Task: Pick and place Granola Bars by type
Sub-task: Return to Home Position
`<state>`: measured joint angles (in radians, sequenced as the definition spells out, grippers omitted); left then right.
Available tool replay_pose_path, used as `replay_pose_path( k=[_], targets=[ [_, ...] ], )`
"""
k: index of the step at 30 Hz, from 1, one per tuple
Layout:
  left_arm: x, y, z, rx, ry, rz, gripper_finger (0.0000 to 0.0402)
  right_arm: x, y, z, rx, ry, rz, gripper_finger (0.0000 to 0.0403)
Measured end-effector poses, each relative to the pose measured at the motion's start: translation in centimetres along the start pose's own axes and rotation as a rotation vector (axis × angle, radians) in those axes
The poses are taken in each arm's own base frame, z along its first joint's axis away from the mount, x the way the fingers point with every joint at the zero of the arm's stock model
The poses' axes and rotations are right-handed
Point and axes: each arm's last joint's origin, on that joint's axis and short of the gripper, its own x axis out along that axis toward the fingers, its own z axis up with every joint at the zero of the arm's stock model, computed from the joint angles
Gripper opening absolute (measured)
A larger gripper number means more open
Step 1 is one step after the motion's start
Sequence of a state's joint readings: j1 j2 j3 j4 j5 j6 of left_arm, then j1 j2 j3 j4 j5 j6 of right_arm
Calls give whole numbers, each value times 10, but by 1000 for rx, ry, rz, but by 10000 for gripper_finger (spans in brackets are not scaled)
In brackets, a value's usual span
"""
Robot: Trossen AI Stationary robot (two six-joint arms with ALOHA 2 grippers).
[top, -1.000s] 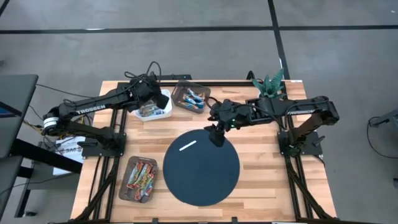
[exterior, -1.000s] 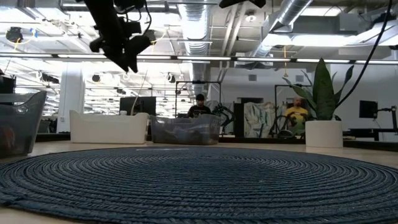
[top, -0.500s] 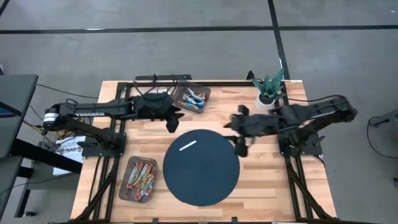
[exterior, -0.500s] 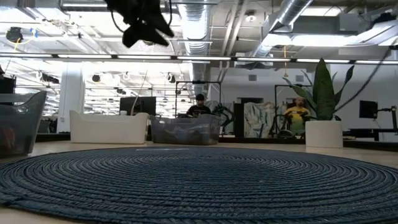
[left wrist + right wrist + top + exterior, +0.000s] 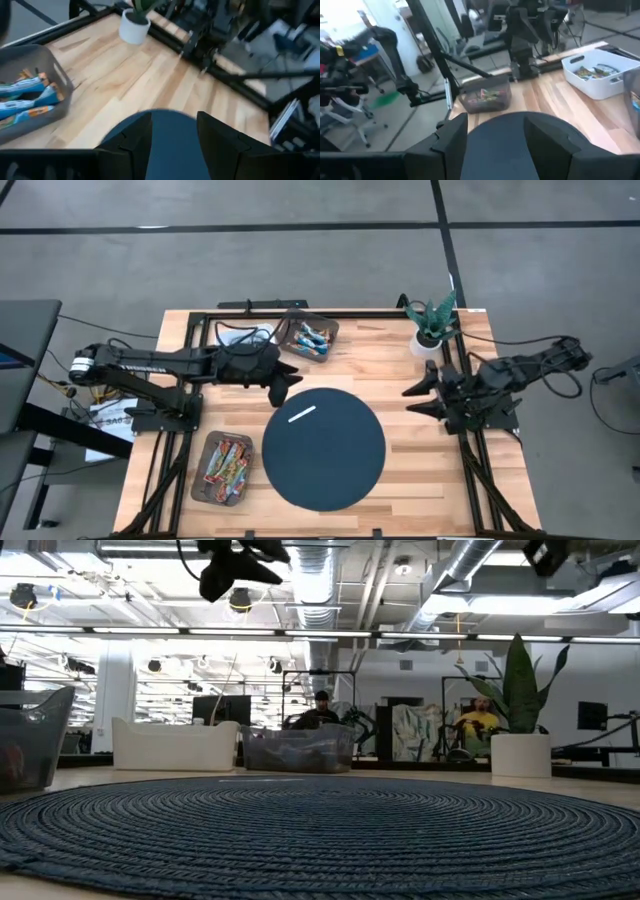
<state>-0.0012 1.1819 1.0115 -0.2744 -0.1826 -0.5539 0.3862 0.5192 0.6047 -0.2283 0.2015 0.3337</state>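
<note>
The granola bars [image 5: 308,337] lie in bins [image 5: 286,328] at the edges of the table [image 5: 430,470], none on the round mat [image 5: 330,460]. My left gripper [image 5: 284,383], just beside the mat, and right gripper [image 5: 413,400], well off to its right, both gape empty. I judge I'm homing: next, fold the right arm back.

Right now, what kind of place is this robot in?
Probably a robotics lab or workshop: bare ceiling ducts overhead, a wooden table on a concrete floor, and a person farther back.

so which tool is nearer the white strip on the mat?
Left. The left tool hangs by the mat edge close to the white strip; the right tool is past the opposite edge.
</note>
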Motion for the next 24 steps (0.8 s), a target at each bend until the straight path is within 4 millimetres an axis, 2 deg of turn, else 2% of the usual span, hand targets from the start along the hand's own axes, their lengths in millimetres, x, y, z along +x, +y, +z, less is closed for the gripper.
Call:
replay_pose_path(
  k=[6,12,15,18,21,24],
  targets=[
    [-2,-9,10,-101,-157,-13,146,-32,-11,-20,15,-208,171,181],
    [-5,-15,22,-67,-286,-67,146,-46,-23,-48,6,-364,261,182],
    [-7,-19,27,-51,-336,-99,146,-39,-25,-63,-24,-395,281,180],
    [-9,-23,29,-48,-366,-127,146,-36,-25,-67,-52,-444,337,180],
    [-10,-27,28,-48,-375,-149,146,-26,-28,-81,-78,-368,309,181],
    [-11,-30,26,-47,-370,-163,146,-25,-30,-85,-92,-388,321,180]
  ],
)
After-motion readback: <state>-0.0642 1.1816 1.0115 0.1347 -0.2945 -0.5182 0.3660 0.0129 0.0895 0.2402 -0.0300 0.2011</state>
